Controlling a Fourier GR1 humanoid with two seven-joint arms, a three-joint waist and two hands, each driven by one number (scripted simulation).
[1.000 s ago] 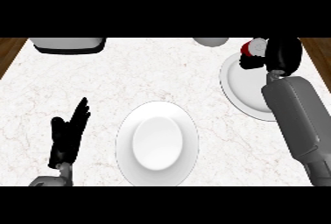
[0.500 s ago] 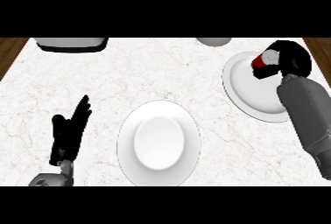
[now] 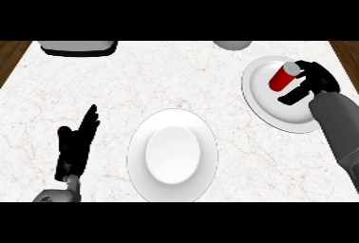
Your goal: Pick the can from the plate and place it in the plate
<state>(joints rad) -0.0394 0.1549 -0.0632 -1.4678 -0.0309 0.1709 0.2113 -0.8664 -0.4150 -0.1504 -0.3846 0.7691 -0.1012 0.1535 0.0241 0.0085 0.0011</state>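
Head view shows the red cylindrical can with a grey lid [image 3: 282, 78] on the round white plate at the right [image 3: 277, 110], toward that plate's far half. Whether the can rests on the plate or is lifted just clear of it cannot be told from this steep angle. Its long axis is tilted: the grey lid points away from the robot and slightly right, the red body runs back toward the plate's middle.

Right against the can, on the side nearer the plate's right rim, is the black right hand [image 3: 313, 83]. Its fingers are beside the can's lid end, and the thumb reaches below the can over the plate's middle, so the hand looks spread apart, letting go of the can, rather than closed round it.

Left of that plate and nearer the robot lies the second round white plate [image 3: 172, 179], well apart from the can, with nothing in it. As I judge it, the can belongs on the right plate, so there is no carry left to this one.

Farther left again, the black left hand [image 3: 76, 144] rests over the white marble counter [image 3: 161, 76], fingers straight and holding nothing. The right hand is plainly the nearer one.
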